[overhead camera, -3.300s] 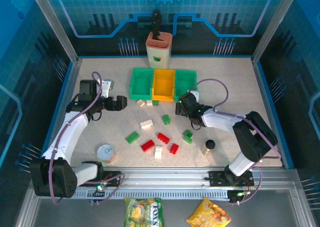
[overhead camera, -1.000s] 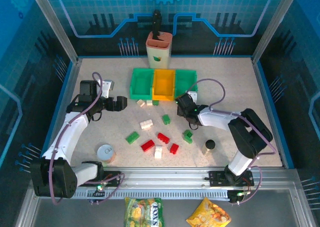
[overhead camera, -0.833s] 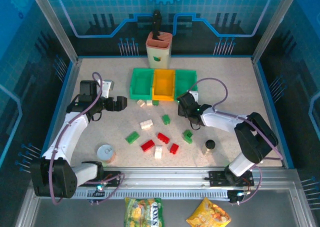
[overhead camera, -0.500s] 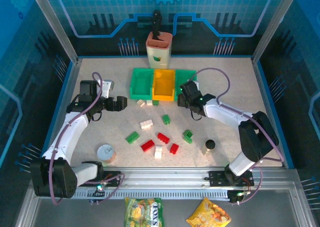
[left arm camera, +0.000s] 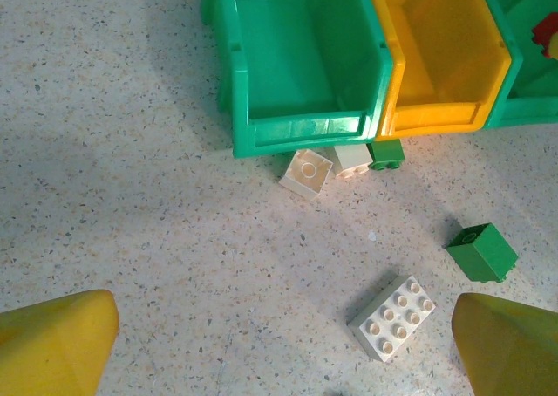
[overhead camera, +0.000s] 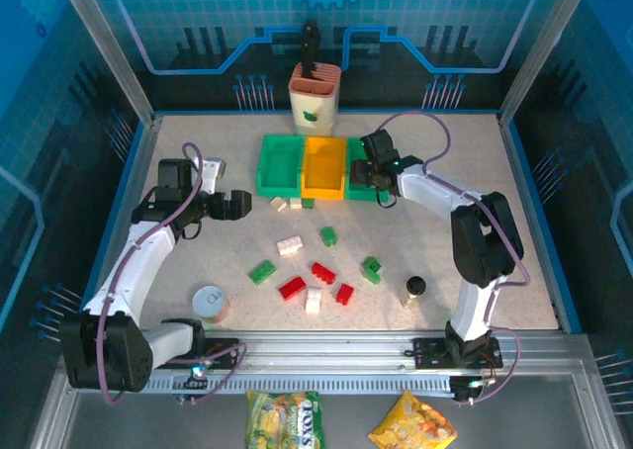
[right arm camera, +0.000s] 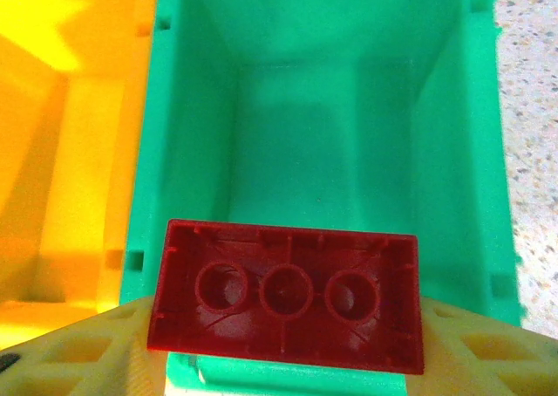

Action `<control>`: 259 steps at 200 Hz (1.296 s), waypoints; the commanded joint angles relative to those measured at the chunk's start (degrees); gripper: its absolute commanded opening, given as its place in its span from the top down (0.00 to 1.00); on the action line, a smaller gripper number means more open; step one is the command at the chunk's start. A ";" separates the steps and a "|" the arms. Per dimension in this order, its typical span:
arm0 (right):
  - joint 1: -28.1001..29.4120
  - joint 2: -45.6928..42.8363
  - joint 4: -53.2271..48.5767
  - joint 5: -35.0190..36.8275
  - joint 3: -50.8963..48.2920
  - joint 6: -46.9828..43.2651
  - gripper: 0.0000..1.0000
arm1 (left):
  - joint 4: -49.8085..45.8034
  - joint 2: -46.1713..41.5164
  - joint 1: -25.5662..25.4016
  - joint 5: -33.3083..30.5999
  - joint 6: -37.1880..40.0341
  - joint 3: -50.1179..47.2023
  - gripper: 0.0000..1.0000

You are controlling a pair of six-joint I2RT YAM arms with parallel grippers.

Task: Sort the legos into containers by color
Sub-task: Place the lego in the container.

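Note:
Three bins stand in a row: a left green bin [overhead camera: 280, 165], a yellow bin [overhead camera: 323, 165] and a right green bin [overhead camera: 370, 152]. My right gripper [overhead camera: 372, 175] hovers over the right green bin [right arm camera: 323, 134], partly open around a red brick [right arm camera: 286, 297] with its hollow underside facing the camera. The yellow bin [right arm camera: 61, 152] lies to its left. My left gripper [overhead camera: 237, 205] is open above bare table, left of a white brick [left arm camera: 397, 317] and a green brick [left arm camera: 481, 252]. Red [overhead camera: 292, 288], green [overhead camera: 261, 271] and white [overhead camera: 314, 301] bricks lie scattered mid-table.
Small white bricks [left arm camera: 306, 173] and a green one [left arm camera: 386, 153] rest against the bins' front wall. A cream-and-orange cup [overhead camera: 315, 98] stands behind the bins. A black-capped bottle [overhead camera: 415, 287] sits front right and a silver-topped tin [overhead camera: 209, 300] front left.
My right arm has swung from the table in front of the bins up and back over the right green bin, carrying the red brick. The left arm has stayed still.

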 commanded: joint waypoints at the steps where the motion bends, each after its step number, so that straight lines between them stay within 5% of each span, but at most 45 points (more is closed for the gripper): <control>1: -1.46 3.58 -1.66 -2.19 4.45 -1.22 0.37 | 0.58 -0.34 0.08 0.73 1.23 -0.50 0.01; 120: -3.28 11.33 -3.62 2.99 14.69 -4.37 0.29 | 0.44 0.12 0.06 0.51 1.50 -0.49 0.01; 259: -2.52 0.22 -4.50 -0.47 7.71 -4.60 0.27 | -1.00 2.15 0.07 0.17 -1.31 1.36 0.01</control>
